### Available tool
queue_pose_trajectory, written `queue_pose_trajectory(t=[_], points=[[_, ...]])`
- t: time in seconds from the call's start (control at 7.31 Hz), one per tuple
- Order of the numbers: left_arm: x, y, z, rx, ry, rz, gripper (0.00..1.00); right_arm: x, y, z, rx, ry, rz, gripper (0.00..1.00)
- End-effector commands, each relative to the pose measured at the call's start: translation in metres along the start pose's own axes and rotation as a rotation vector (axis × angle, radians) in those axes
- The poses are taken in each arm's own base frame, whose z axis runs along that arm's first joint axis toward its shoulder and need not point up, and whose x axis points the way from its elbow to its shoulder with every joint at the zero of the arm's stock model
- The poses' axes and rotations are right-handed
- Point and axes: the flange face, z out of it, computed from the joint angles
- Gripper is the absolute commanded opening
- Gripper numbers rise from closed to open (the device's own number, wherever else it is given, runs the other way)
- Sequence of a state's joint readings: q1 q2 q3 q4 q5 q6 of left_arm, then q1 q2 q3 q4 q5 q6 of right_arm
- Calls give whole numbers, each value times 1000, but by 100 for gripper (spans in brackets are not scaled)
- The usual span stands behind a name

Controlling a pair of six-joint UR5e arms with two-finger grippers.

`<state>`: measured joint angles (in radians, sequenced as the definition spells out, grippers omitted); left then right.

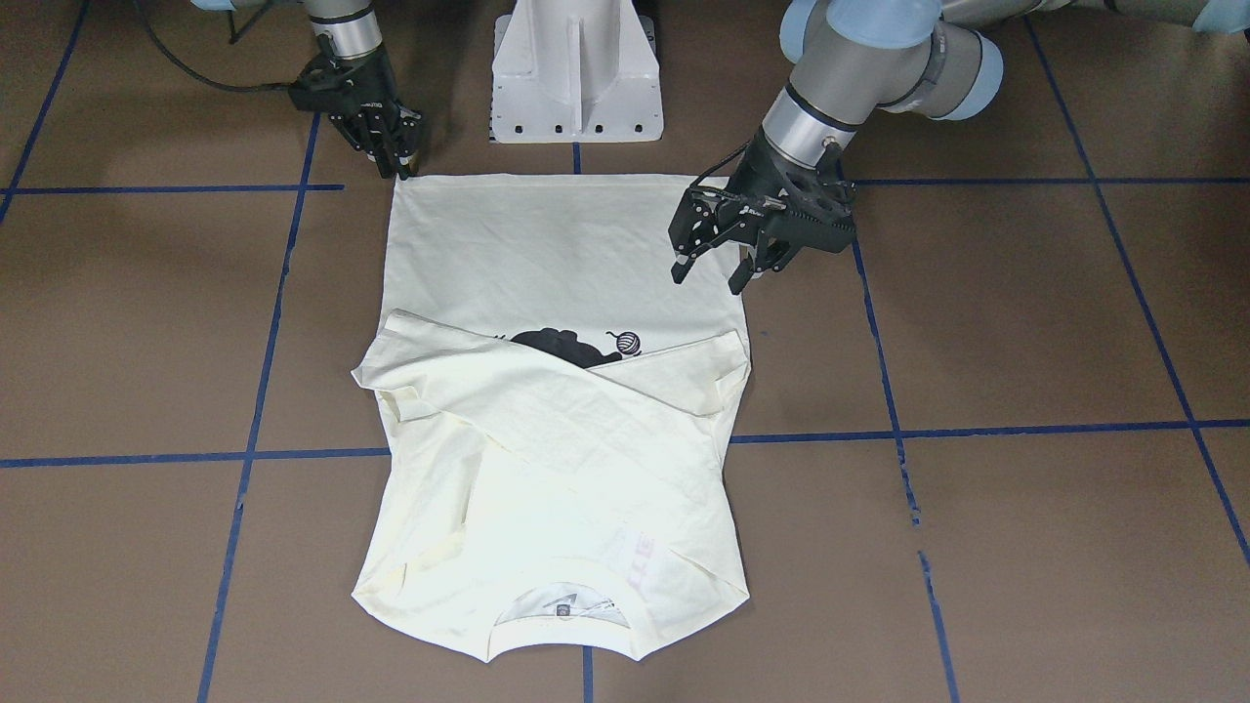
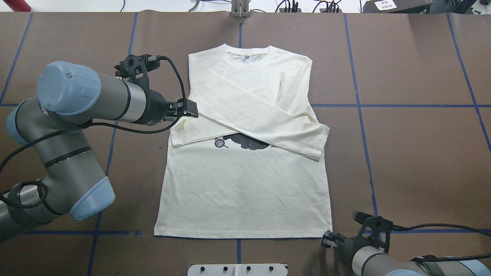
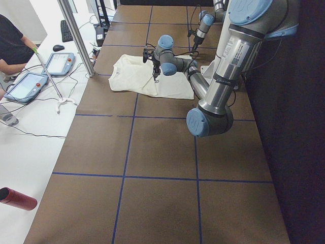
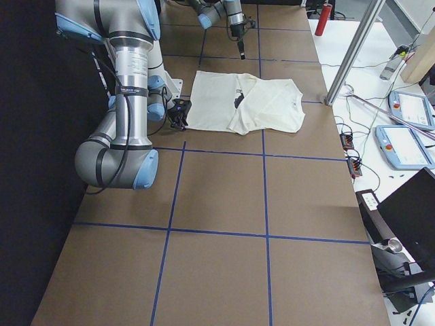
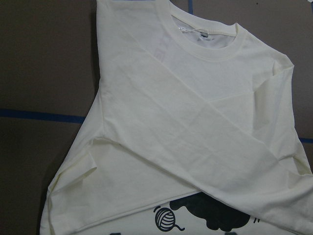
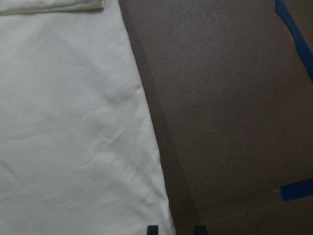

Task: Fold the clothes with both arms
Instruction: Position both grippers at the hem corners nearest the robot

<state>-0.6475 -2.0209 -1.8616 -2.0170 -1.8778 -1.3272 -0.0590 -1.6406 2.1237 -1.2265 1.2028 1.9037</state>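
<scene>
The cream long-sleeved shirt [image 1: 537, 254] lies flat on the brown table with its collar [image 2: 247, 61] at the far end. Both sleeves are folded across the chest and half cover the black cat print [image 2: 245, 142]. My left gripper [image 1: 710, 275] hovers open and empty over the shirt's side edge, just below the sleeve fold; its wrist view looks down on the crossed sleeves [image 5: 195, 127]. My right gripper [image 1: 401, 172] is at the near hem corner. In its wrist view the fingertips [image 6: 152, 229] stand a narrow gap apart with the shirt's corner edge [image 6: 166, 215] between them.
The white pedestal [image 1: 576, 78] stands just behind the hem. Blue tape lines [image 1: 977, 430] cross the table. Beyond the far edge are a metal post [image 3: 76, 35], two teach pendants [image 3: 56, 63] and a seated person [image 3: 12, 46]. A red bottle [image 3: 18, 198] lies on the side bench.
</scene>
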Motion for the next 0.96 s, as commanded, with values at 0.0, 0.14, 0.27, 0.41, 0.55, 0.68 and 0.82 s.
queue_pose_trajectory(t=[0.0,0.14,0.27,0.41,0.55,0.68,0.82], points=[[-2,-1,3,2,0,0,77,1,3,2,-3,3,-5,36],[-2,0,3,0,0,0,77,1,3,2,-3,3,-5,20],[-2,0,3,0,0,0,77,1,3,2,-3,3,-5,0],[-2,0,3,0,0,0,77,1,3,2,-2,3,-5,0],[-4,-1,4,2,-5,2,77,-1,2,0,-4,-2,-3,0],[-8,-1,3,4,-14,-3,77,-4,-2,-3,0,-9,4,0],[-29,3,1,9,-47,-22,76,-11,-10,-17,-7,-34,17,0]])
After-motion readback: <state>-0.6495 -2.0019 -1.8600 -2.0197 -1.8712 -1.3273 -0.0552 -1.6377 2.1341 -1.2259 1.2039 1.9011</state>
